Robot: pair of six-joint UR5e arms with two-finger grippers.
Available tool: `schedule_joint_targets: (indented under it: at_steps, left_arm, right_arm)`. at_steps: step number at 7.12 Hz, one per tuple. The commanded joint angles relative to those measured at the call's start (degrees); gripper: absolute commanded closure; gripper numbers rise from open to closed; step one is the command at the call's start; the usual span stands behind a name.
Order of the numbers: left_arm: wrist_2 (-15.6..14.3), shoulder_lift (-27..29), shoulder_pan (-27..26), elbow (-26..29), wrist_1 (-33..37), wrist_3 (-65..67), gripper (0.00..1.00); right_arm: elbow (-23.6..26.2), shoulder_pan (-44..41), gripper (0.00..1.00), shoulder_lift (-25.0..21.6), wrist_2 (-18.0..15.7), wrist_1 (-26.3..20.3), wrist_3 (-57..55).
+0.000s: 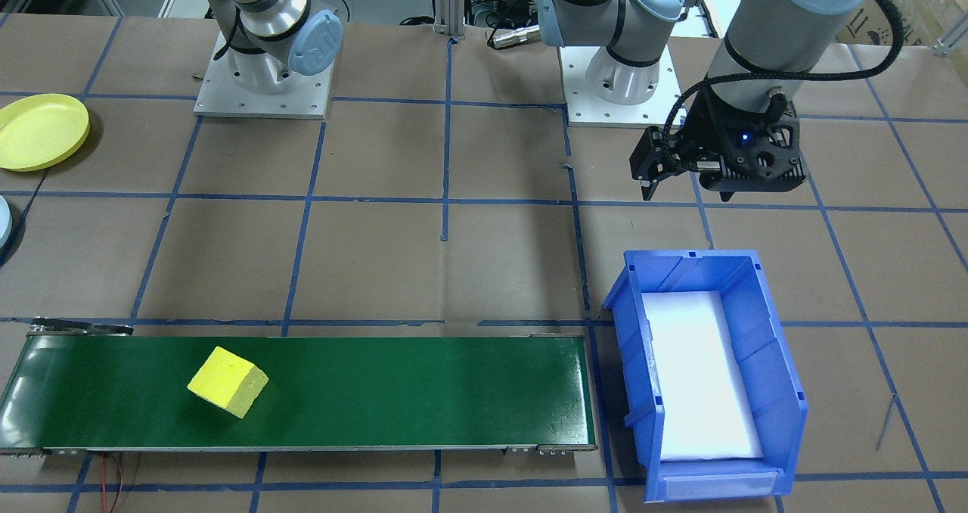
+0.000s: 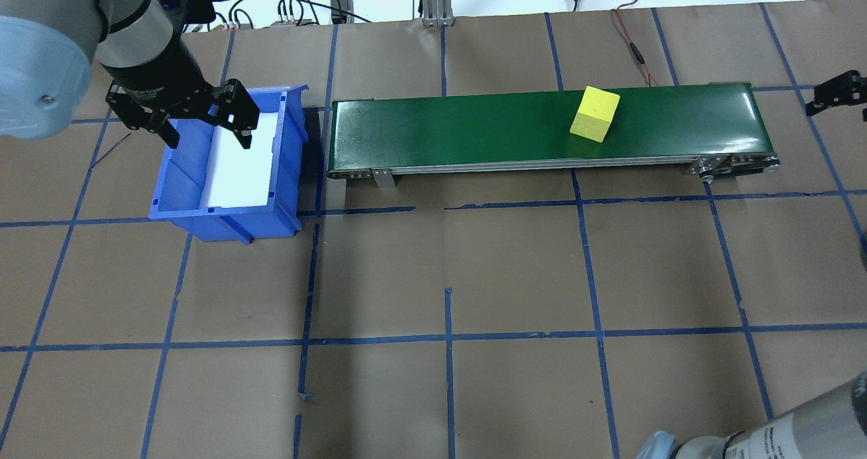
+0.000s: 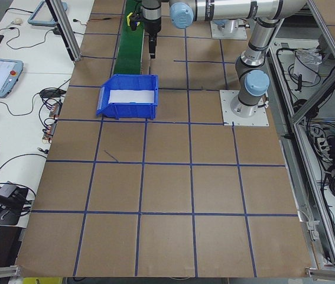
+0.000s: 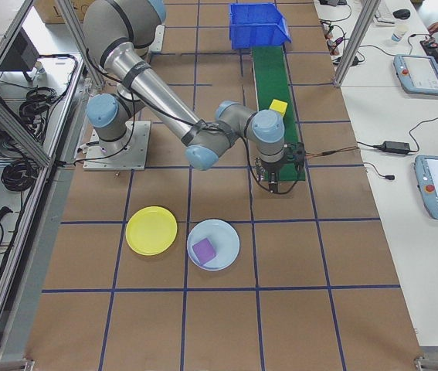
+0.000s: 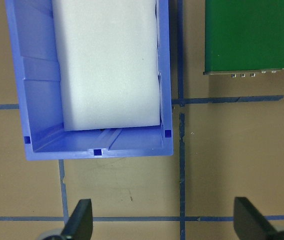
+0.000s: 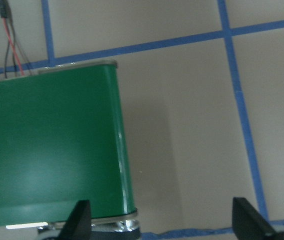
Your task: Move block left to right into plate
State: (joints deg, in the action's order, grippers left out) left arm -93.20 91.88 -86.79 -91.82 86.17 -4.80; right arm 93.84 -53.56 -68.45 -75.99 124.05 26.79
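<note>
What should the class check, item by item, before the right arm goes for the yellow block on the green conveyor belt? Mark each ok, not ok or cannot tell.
1. Yellow foam block lies on the green conveyor belt, untouched: ok.
2. Right gripper open and empty, over the belt's end: ok.
3. Block between the right gripper's fingers: not ok, it is further along the belt.
4. Left gripper open, beside the blue plastic bin, away from the block: ok.
5. Round yellow plate has nothing on it: ok.
6. Pale blue plate free: not ok, a purple block lies on it.
</note>
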Motion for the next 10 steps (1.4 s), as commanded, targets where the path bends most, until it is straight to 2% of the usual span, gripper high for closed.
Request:
schedule_joint_targets:
  at_steps: [1, 2, 3, 4, 6, 8, 10]
  left_arm:
    - [-0.2, -0.1, -0.1, 0.0, 0.0, 0.5, 0.00]
    - [-0.2, -0.3, -0.1, 0.1, -0.1, 0.7, 0.00]
    - [-0.1, -0.4, 0.0, 0.1, -0.1, 0.7, 0.00]
    - [-0.3, -0.6, 0.0, 0.2, -0.1, 0.6, 0.00]
    - [-0.1, -0.4, 0.0, 0.3, -0.7, 0.4, 0.00]
    - [0.0, -0.3, 0.0, 0.2, -0.7, 0.0, 0.00]
    - [0.2, -0.1, -0.1, 0.2, -0.7, -0.2, 0.00]
  right_arm:
    - [-0.9, -5.0, 0.00, 2.0, 6.0, 0.8, -10.6]
    - [-1.5, -7.5, 0.00, 2.1, 6.6, 3.1, -18.0]
    - [-3.6, -10.1, 0.00, 2.9, 9.0, 3.4, -24.6]
    - [-4.4, -12.3, 0.00, 3.0, 9.3, 3.4, -29.6]
    - [-3.8, -15.2, 0.00, 3.5, 9.3, 3.6, -31.9]
    - [-3.6, -15.3, 0.00, 5.7, 8.6, 3.6, -31.6]
    - [-2.7, -15.3, 0.00, 6.2, 4.5, 2.8, -30.5]
